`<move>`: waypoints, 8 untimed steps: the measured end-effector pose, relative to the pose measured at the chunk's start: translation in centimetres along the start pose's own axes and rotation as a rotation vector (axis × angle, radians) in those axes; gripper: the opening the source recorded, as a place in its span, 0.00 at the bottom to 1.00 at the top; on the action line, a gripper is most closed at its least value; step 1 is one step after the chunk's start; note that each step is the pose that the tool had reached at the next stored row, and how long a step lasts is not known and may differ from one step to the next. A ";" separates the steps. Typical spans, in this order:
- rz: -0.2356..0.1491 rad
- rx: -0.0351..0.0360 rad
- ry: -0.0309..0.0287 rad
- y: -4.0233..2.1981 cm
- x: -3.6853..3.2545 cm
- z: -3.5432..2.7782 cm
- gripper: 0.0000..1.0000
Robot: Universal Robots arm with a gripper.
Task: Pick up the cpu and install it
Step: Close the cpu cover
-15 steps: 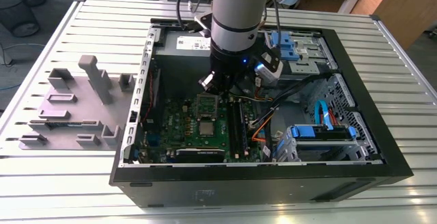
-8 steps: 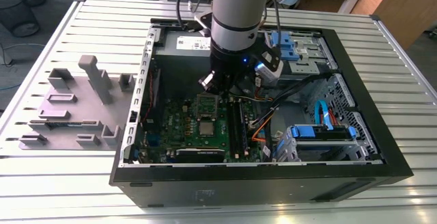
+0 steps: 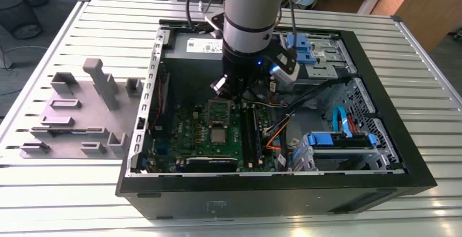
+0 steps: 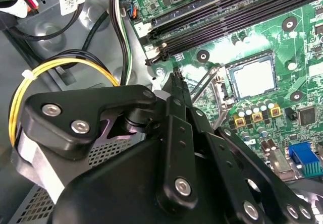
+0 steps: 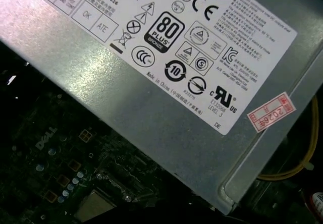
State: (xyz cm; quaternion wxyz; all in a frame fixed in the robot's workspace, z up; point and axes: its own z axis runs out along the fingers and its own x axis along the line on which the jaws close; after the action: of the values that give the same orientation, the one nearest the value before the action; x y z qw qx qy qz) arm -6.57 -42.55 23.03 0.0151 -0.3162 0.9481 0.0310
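**Black gripper parked over the board, chip sitting in its socket**

Black gripper (image 4: 174, 82) is filling my second wrist view; it is shut on nothing. The cpu (image 4: 254, 77) is lying in its socket, so placing looks done. The PC case (image 3: 404, 156) is holding the green motherboard (image 3: 198, 139) and power supply (image 5: 166, 98).

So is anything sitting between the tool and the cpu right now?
The load frame does. In the second wrist view the cpu lies flat in its socket on the green board, its pale top uncovered, and the space between it and the tool is not clear. The load frame is swung up beside it.
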 end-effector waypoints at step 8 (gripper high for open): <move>-0.020 -0.0010 0.0009 0.11 -0.08 0.00 0.11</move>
State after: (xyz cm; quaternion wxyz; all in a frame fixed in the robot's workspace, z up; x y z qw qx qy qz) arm -6.58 -42.42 23.03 0.0148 -0.3259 0.9448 0.0312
